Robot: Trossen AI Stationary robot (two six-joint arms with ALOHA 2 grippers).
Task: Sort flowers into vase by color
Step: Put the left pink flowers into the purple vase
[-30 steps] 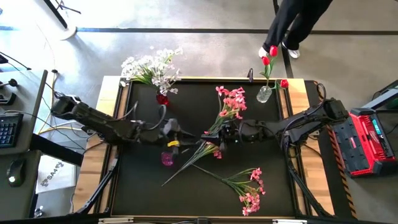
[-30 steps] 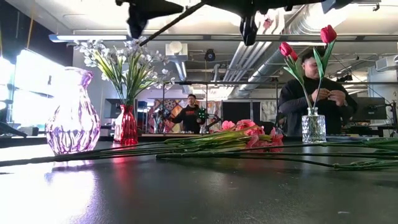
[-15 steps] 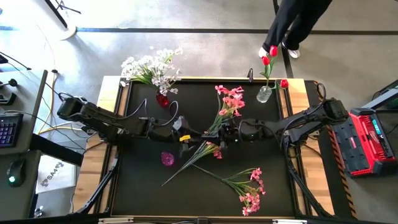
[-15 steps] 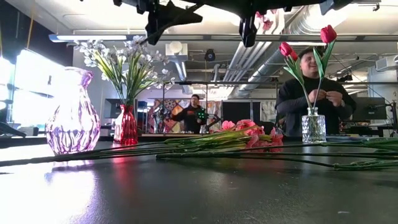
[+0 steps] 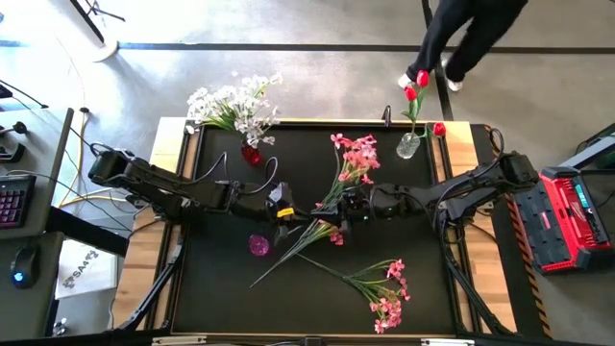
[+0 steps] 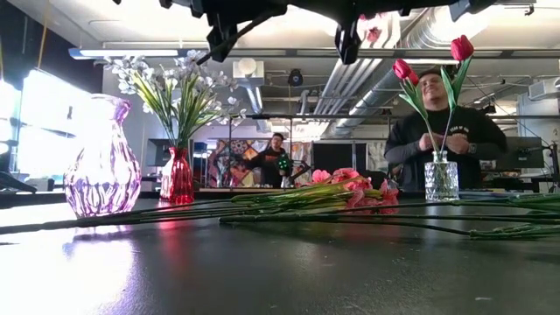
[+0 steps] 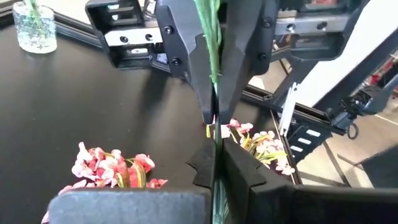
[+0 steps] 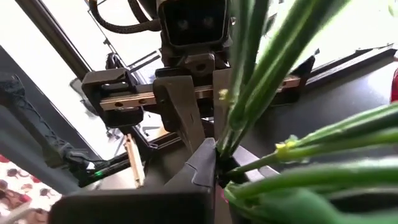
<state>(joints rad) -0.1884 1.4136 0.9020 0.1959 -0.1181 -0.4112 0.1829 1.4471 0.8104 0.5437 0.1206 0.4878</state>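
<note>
Pink spray (image 5: 354, 159) held up over the middle of the black tabletop (image 5: 221, 288), blossoms toward the far side, long green stem running down-left between the two arms; right end effector (image 5: 338, 204) clamped narrow on that stem, seen in the right wrist view with the green stalks (image 8: 261, 74) pinched between its dark fingers (image 8: 205, 163); left end effector (image 5: 284, 207) just beside it, facing it, also closed tight on the same stem, the thin green stalk (image 7: 210, 56) passing between its fingers (image 7: 239, 171) in the left wrist view, the other arm's fingers meeting them tip to tip. Second pink spray (image 5: 327, 231) lying flat under the two end effectors, stems trailing toward the near left; third pink spray (image 5: 386, 293) lying near the front right, apart from the others. Small pink vase (image 5: 258, 245) standing empty near the left end effector, just in front of it, seen large and ribbed at the left of the low view (image 6: 101, 162). Red vase (image 5: 251, 152) at the far left edge, holding the white blossom bunch (image 5: 233, 104). Clear glass vase (image 5: 408, 145) at the far right edge with red tulip-like blooms (image 5: 415, 88) upright in it. Beyond the tabletop, a person (image 6: 446, 136) in dark clothes standing behind the clear vase
</note>
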